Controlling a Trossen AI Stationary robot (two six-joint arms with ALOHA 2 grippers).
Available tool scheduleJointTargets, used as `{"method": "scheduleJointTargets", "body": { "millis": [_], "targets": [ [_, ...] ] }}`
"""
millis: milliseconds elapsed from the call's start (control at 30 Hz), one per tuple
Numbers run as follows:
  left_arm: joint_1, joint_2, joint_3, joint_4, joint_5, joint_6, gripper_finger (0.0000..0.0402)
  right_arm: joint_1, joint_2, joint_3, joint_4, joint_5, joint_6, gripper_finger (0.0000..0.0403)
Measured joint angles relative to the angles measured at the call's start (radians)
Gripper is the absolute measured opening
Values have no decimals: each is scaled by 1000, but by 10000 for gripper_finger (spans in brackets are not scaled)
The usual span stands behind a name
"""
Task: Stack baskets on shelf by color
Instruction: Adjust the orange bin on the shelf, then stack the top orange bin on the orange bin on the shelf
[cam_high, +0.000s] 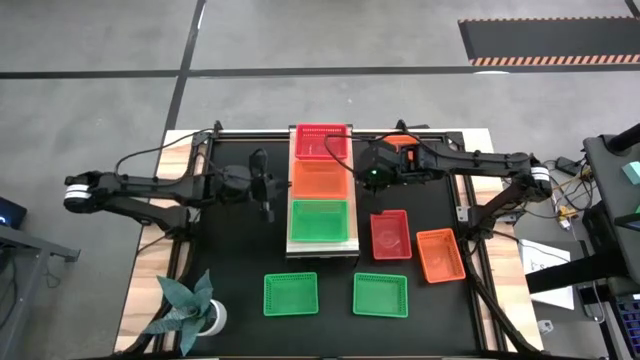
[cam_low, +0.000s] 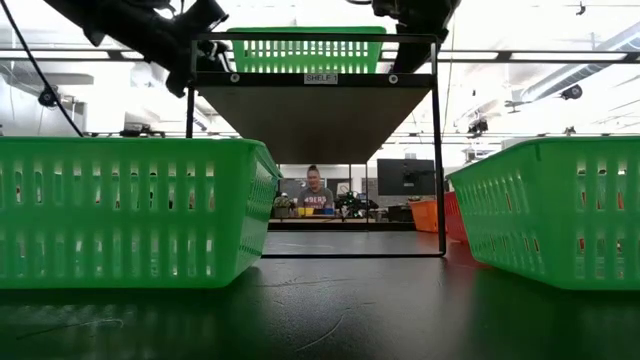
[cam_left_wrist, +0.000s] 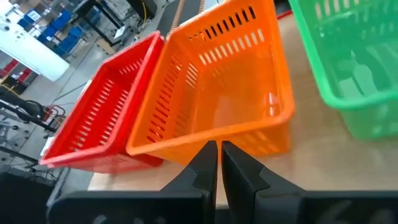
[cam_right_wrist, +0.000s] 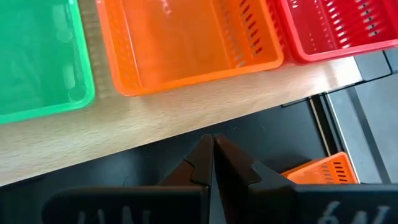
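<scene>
- Two green baskets (cam_high: 290, 294) lie nearest on the bench; the shelf (cam_high: 322, 247) holds one red, orange, green.
- Right tool (cam_right_wrist: 211, 163) and left tool (cam_left_wrist: 217, 163), both pinched shut and empty, flank the orange basket (cam_high: 319, 178); a careless swing could knock it askew.

Potted plant (cam_high: 190, 305) sits at near-left corner of black tabletop (cam_high: 240, 260), spiky grey-green leaves, white pot, well clear of left arm's reach side. Striped hazard mat (cam_high: 548, 42) on grey floor way off past right arm. Papers (cam_high: 545, 262) lie just off table's right edge. Low view: person (cam_low: 314, 190) seated far back in room, dark monitor (cam_low: 405, 177) beside them.
</scene>
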Motion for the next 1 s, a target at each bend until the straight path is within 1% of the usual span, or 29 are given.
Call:
{"method": "scheduleJointTargets", "body": {
  "millis": [200,500,700,1000],
  "targets": [
    [1,-8,3,-5,0,-1,6,0,1,-21,5,1,26,9],
    [0,-78,0,-95,-19,-31,6,45,1,-80,4,0,115,9],
    [0,-103,-1,-100,-19,-36,6,75,1,-105,-47,0,243,9],
    [0,-102,-2,-100,-19,-37,6,76,-1,-132,-162,0,441,8]
  ]
}}
